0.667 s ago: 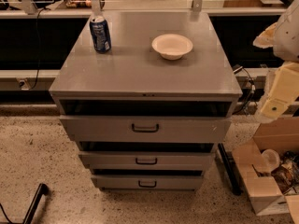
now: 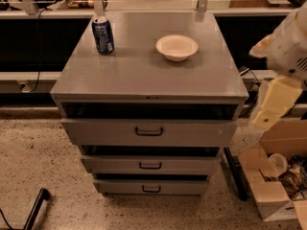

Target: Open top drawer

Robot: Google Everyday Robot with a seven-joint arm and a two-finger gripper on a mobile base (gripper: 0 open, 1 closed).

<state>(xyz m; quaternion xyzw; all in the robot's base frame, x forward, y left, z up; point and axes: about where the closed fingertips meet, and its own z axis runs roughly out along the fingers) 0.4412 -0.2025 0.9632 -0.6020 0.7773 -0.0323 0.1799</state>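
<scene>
Grey metal cabinet [image 2: 144, 75] fills the view, and on its top sits a blue drinks can [image 2: 103, 35] at the back left; its label has pale lettering I cannot read. A white bowl [image 2: 176, 47] stands well apart from it, right of centre. No other writing shows. The top drawer [image 2: 96, 131] is directly under the cabinet top, already pulled out a little, with a dark gap above its front and its small bar handle [image 2: 149, 131] centred. Both lower drawers [image 2: 110, 164] also stand slightly out. The gripper [image 2: 276, 99] hangs off the cabinet's right side, above a cardboard box [image 2: 268, 195], touching nothing; it is open. Compared with a moment ago, the arm has edged slightly toward the cabinet, and the drawers, can and bowl haven't budged.
</scene>
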